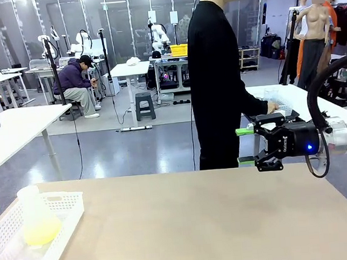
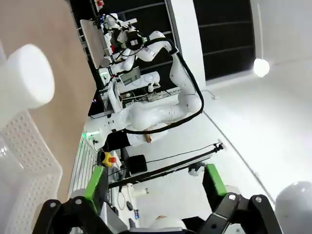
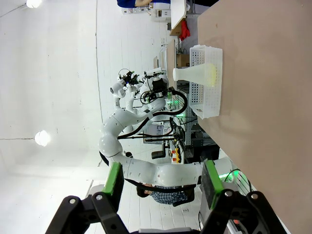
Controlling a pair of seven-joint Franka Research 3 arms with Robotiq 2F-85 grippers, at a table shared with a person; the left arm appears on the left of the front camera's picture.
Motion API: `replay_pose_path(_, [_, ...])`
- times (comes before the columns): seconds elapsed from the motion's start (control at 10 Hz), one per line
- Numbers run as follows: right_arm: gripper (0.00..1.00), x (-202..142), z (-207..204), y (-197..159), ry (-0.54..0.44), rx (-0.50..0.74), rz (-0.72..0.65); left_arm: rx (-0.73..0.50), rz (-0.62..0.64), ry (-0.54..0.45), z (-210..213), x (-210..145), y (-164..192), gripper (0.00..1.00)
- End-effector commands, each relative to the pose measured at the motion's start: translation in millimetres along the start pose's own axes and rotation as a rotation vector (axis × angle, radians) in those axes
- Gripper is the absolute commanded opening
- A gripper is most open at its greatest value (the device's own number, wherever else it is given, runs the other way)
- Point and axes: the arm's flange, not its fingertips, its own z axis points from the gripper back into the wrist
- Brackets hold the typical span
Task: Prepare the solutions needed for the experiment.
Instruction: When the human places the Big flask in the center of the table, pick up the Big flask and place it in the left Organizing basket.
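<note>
A bare tan table [image 1: 217,217] in a lab room; the solutions [image 1: 41,231] — a pale yellow layer, apparently in a flask — sat in a white basket [image 1: 63,222]. The right gripper [image 1: 248,145] and the left gripper [image 2: 155,183] both gaped, empty.

Bare table [image 1: 217,217] lies open; only the basket [image 1: 65,206] stands near-left.

A broad table with a matte beige-brown top [image 1: 217,217] carries the scene. Directly on it, at the robot's left near corner, sits a white perforated plastic basket [image 1: 64,203], rectangular and shallow, its near end resting on the tabletop in the front view.
</note>
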Motion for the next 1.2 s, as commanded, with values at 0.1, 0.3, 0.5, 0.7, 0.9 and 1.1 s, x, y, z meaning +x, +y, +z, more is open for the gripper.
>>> replay_pose_path(0.1, [0.81, -0.3, 0.9, 0.7, 0.006, 0.009, 0.004, 0.022, 0.114, 0.021, 10.7, 9.2, -17.8, 1.0])
replay_pose_path(0.3, [0.81, -0.3, 0.9, 0.7, 0.006, 0.009, 0.004, 0.041, 0.161, 0.018, 14.5, 9.3, -15.3, 1.0])
replay_pose_path(0.5, [0.81, -0.3, 0.9, 0.7, 0.006, 0.009, 0.004, 0.027, 0.129, 0.003, 8.6, 6.4, -9.3, 1.0])
replay_pose_path(0.7, [0.81, -0.3, 0.9, 0.7, 0.006, 0.009, 0.004, 0.027, 0.129, 0.003, 8.6, 6.4, -9.3, 1.0])
replay_pose_path(0.9, [0.81, -0.3, 0.9, 0.7, 0.006, 0.009, 0.004, 0.027, 0.129, 0.003, 8.6, 6.4, -9.3, 1.0])
replay_pose_path(1.1, [0.81, -0.3, 0.9, 0.7, 0.006, 0.009, 0.004, 0.027, 0.129, 0.003, 8.6, 6.4, -9.3, 1.0])
